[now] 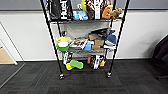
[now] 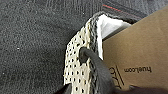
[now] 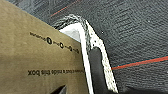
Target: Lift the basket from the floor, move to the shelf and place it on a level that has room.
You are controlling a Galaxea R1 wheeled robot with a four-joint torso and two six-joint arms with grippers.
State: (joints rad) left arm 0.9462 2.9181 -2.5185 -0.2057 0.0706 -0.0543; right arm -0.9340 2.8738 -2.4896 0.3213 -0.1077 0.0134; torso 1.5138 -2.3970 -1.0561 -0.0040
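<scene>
The shelf [image 1: 51, 37] is a black wire rack on small wheels, straight ahead against a white wall. Its three tiers in view are crowded with packets, bowls and toys, and its posts run past the picture's upper edge. In the left wrist view the cream woven basket [image 2: 75, 62] shows one end over the dark carpet floor [image 2: 30, 37]. Its dark handle [image 2: 92, 62] stretches taut into my left gripper [image 2: 102, 90]. In the right wrist view the basket's other end [image 3: 106, 60] shows, with its handle [image 3: 96, 65] drawn up into my right gripper [image 3: 97, 91]. A brown cardboard box [image 2: 140, 50] fills the basket.
A dark chair-like shape [image 1: 160, 55] stands at the right by the wall. Tan wood flooring [image 1: 5, 56] lies beyond a slanted frame at the left. Open carpet [image 1: 85, 83] stretches between me and the rack. Red lines [image 3: 140, 63] cross the carpet.
</scene>
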